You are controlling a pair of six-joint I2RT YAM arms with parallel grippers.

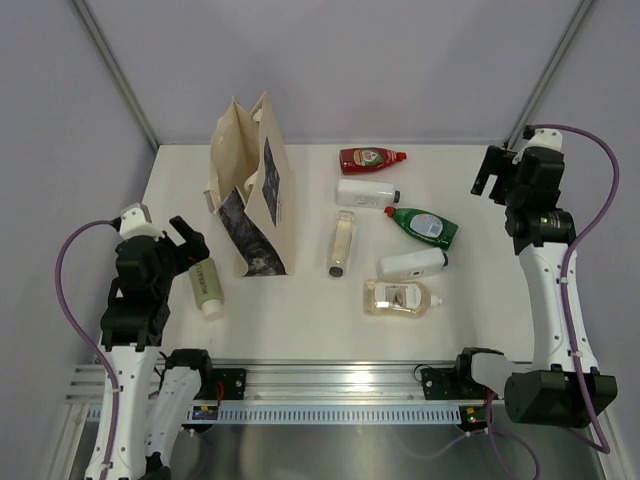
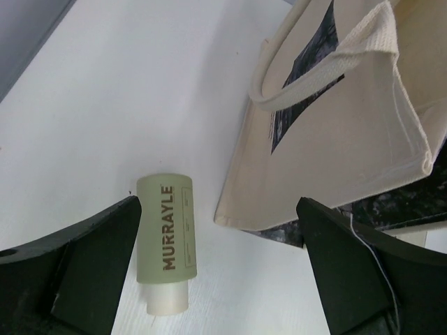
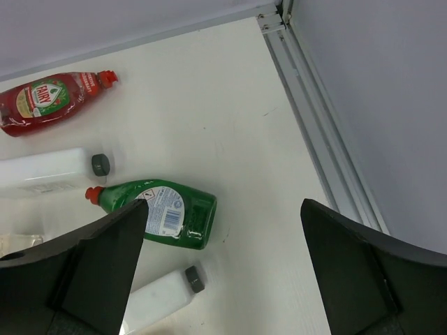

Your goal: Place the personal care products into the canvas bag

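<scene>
The beige canvas bag (image 1: 252,190) with a dark printed panel stands upright left of centre; it also shows in the left wrist view (image 2: 342,132). The pale olive bottle (image 1: 206,287) lies left of the bag, and under my left gripper (image 2: 218,209) by its left finger (image 2: 166,237). My left gripper (image 1: 190,243) is open and empty. To the right of the bag lie the red (image 1: 372,159), white (image 1: 367,193), green (image 1: 423,226), slim clear (image 1: 342,243), grey-capped white (image 1: 412,263) and amber (image 1: 400,297) bottles. My right gripper (image 1: 490,180) is open and empty, raised to the right of them.
The right wrist view shows the red bottle (image 3: 49,98), white bottle (image 3: 45,171), green bottle (image 3: 157,213) and grey-capped bottle (image 3: 160,296) below my right gripper (image 3: 223,209). A metal frame rail (image 3: 314,132) runs along the table's right edge. Grey walls enclose the table.
</scene>
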